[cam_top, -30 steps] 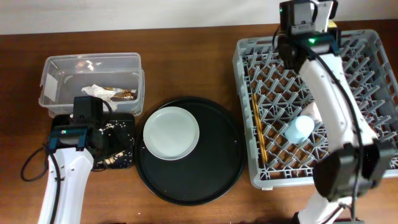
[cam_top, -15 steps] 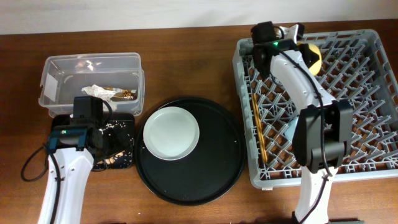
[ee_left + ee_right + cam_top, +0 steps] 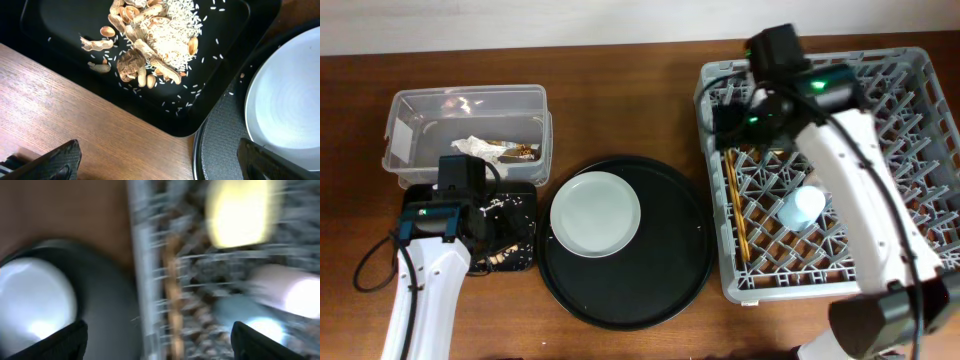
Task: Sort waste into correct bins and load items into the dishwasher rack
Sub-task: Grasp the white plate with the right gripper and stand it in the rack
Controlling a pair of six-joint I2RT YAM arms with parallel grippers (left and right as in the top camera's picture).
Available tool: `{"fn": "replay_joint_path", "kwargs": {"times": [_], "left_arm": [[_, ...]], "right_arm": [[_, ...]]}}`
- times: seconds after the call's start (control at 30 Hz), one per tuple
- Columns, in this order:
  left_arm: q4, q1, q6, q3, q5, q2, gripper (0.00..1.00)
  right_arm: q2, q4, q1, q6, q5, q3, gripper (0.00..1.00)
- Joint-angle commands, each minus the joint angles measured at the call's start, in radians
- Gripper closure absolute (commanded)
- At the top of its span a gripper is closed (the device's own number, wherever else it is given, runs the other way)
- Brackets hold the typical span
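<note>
The grey-green plate (image 3: 595,213) is lying flat on the left part of the big round black tray (image 3: 660,270), in the middle of the overhead frame. To its left, the food scraps (image 3: 150,35), peanut shells and rice, are sitting heaped in the shallow black tray (image 3: 55,20), with loose grains scattered around them. Above that, in the upper left, the clear tub (image 3: 415,125) is holding the crumpled tissue (image 3: 475,146) and the foil wrapper (image 3: 523,151).

On the right, the rack (image 3: 910,150) is carrying the chopsticks (image 3: 735,205) along its left side and the blue cup (image 3: 802,208) near its middle. The yellow bowl (image 3: 237,212) and a pink cup (image 3: 285,287) are also showing there, blurred, in the right wrist view.

The left gripper (image 3: 160,165) is hovering over the lower edge of the shallow black tray, its fingers (image 3: 52,162) spread wide and holding nothing. The right gripper (image 3: 160,340) is hanging over the rack's upper left corner, its fingers likewise apart and empty.
</note>
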Motion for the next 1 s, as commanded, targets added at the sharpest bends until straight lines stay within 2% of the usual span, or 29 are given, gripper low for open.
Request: {"fn": "replay_joint_path", "kwargs": {"times": [0.0,0.07,0.27,0.37,0.47,0.6,0.63,0.7,0.83,0.9,0.97], "left_arm": [[-0.021,0.002,-0.012,0.002,-0.011,-0.011,0.01],[-0.029,0.002,-0.012,0.002,-0.011,-0.011,0.01],[-0.04,0.002,-0.012,0.002,-0.011,-0.011,0.01],[-0.042,0.002,-0.012,0.002,-0.011,-0.011,0.01],[-0.047,0.002,-0.012,0.002,-0.011,-0.011,0.01],[-0.052,0.002,-0.012,0.002,-0.011,-0.011,0.01],[-0.052,0.002,-0.012,0.002,-0.011,-0.011,0.01],[-0.051,0.002,-0.012,0.002,-0.012,-0.011,0.01],[-0.046,0.002,-0.012,0.002,-0.012,-0.011,0.01],[-0.043,0.002,-0.012,0.002,-0.012,-0.011,0.01],[-0.04,0.002,-0.012,0.002,-0.011,-0.011,0.01]], "right_arm": [[0.095,-0.003,0.128,-0.044,-0.219,-0.006,0.07],[0.22,-0.002,0.245,-0.037,-0.222,-0.006,0.07],[0.504,0.022,0.365,0.068,-0.222,-0.006,0.09],[0.561,0.065,0.386,0.103,-0.217,-0.021,0.26],[0.561,0.112,0.386,0.147,-0.202,-0.078,0.6],[0.561,0.1,0.378,0.229,-0.125,-0.087,0.92],[0.56,0.094,0.369,0.229,-0.123,-0.087,0.96],[0.508,0.076,0.312,0.196,-0.122,-0.087,0.96],[0.2,0.045,0.194,0.11,0.051,-0.087,0.96],[0.028,0.055,0.121,0.107,0.263,-0.087,0.96],[-0.056,0.071,0.076,0.116,0.555,-0.087,0.96]]}}
